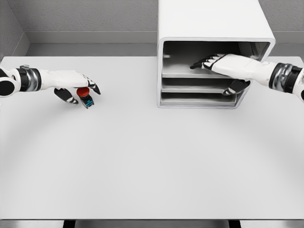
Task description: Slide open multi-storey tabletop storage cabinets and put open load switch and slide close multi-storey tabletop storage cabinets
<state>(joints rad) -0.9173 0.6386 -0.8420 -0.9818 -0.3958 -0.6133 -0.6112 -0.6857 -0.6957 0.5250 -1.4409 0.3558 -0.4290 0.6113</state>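
A white storage cabinet (209, 26) stands at the back right of the table, its front showing three grey shelf levels. My right hand (216, 64) reaches into the top level from the right, fingers stretched flat and holding nothing, thumb hanging down at the cabinet's right front edge. Far left, my left hand (78, 88) is open around the load switch (85, 95), a small part with a red round knob and a dark body with blue marks. The switch rests on the table.
The white table (142, 161) spreads wide between the two hands and toward the front edge. A grey wall runs behind the cabinet.
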